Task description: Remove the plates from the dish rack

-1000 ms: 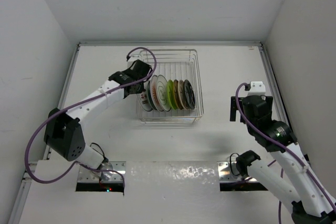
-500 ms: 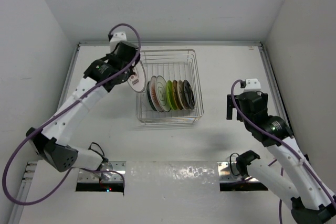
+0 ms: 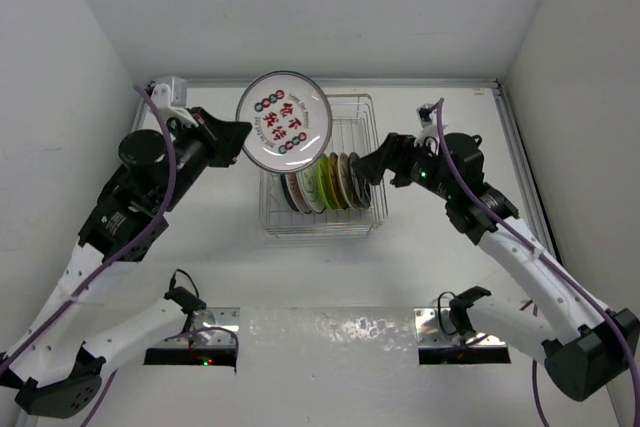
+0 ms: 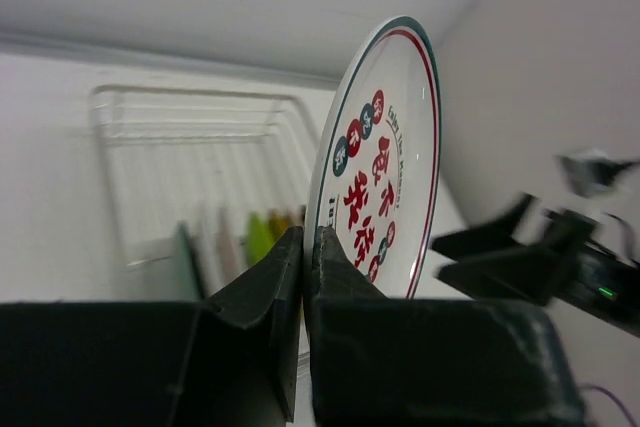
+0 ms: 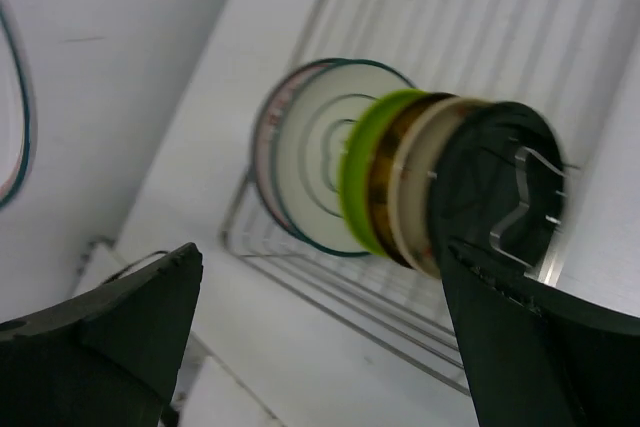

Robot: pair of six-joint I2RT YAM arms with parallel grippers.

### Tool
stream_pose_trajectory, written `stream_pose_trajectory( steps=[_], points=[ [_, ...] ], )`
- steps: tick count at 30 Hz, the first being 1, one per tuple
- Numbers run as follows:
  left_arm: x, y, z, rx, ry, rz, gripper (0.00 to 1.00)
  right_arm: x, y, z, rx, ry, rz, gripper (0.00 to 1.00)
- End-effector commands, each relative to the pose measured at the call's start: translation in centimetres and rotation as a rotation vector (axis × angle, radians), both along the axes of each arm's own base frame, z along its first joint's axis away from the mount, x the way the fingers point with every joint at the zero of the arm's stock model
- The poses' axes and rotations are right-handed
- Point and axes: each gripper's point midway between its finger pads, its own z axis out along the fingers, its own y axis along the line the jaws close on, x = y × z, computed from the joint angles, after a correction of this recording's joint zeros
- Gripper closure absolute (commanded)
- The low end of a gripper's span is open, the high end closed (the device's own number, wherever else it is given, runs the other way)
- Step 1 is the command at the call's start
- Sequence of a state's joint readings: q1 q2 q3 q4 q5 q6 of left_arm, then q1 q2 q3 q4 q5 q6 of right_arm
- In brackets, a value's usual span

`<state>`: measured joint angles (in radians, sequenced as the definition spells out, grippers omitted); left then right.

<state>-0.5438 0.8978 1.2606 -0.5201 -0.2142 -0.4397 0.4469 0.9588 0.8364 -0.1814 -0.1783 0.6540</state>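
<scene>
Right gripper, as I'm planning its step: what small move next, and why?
Probably ease the open right gripper toward the rim of the white plate, to take it over: its jaws stand wide still short of that plate, the one held up by the left gripper.

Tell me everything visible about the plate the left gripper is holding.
The plate is round, white and glossy, ceramic-looking, with a red-and-dark rim line and red and teal characters printed on its face. It is held in the air, clear of the dish rack, face toward the overhead camera, pinched at its edge by the shut left gripper. Nothing else touches it.
</scene>
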Motion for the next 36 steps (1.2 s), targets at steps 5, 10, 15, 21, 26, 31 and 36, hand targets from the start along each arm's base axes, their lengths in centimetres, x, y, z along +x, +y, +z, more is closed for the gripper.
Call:
stream_pose_trajectory(
  steps=[5,10,15,21,26,31,36],
  points=[
    [-2.5,-7.4,5.5,-0.287,-0.200,-0.410,1.00,-0.5,4.5,7.6,0.346,-0.151,0.199,0.01],
    [-1.5,-7.9,3.8,-0.303,-0.159,-0.393,1.00,-1.1,4.2,7.4,0.353,-0.177,0.203,0.04],
    [-1.4,-8.4,2.7,-0.312,-0.136,-0.413,1.00,0.5,-1.3,6.2,0.274,-0.192,-0.142,0.05],
    [-0.8,-8.6,1.1,-0.336,-0.081,-0.387,1.00,-0.2,-4.3,8.8,0.321,-0.334,-0.266,0.05],
    [-0.7,-9.7,1.3,-0.361,-0.087,-0.441,1.00,-1.0,-0.7,9.5,0.303,-0.305,-0.054,0.06],
    [-0.9,-10.9,1.0,-0.371,-0.076,-0.502,1.00,-0.5,1.4,8.3,0.310,-0.254,0.040,0.21],
    [-0.1,-11.2,-0.5,-0.352,-0.028,-0.490,0.95,-0.1,2.1,8.4,0.334,-0.251,0.062,0.98]
  ],
)
